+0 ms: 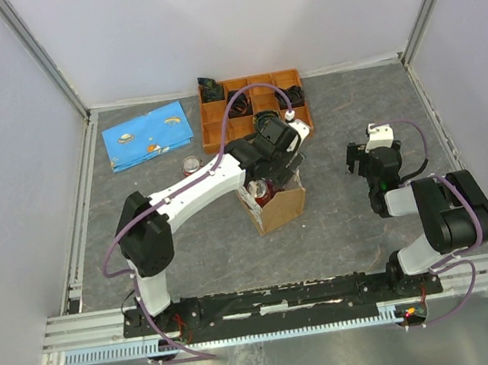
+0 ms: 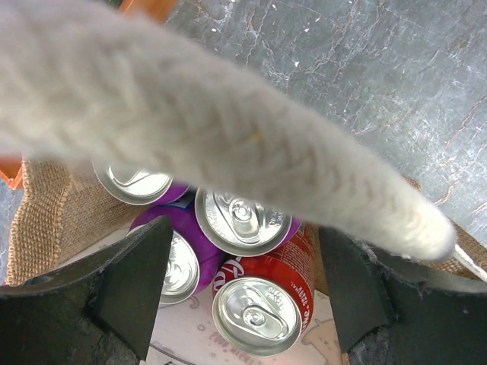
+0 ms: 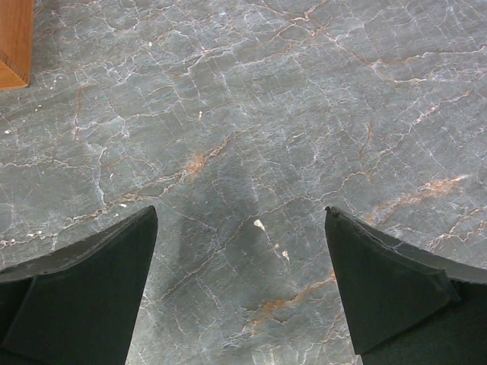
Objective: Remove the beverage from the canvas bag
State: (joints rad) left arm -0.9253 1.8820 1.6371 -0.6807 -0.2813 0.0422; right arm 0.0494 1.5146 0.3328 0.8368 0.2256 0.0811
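The tan canvas bag stands mid-table, and its burlap wall shows in the left wrist view. One white loop handle crosses close in front of the left wrist camera. Inside the bag stand a red cola can and three purple cans, one of them just behind the red one. My left gripper hangs over the bag's mouth. It is open, with its fingers on either side of the red can and above it, touching nothing. My right gripper is open and empty over bare table, right of the bag.
An orange compartment tray with small dark items stands behind the bag; its corner shows in the right wrist view. A lone can stands on the table left of the bag. A blue printed pack lies at the back left.
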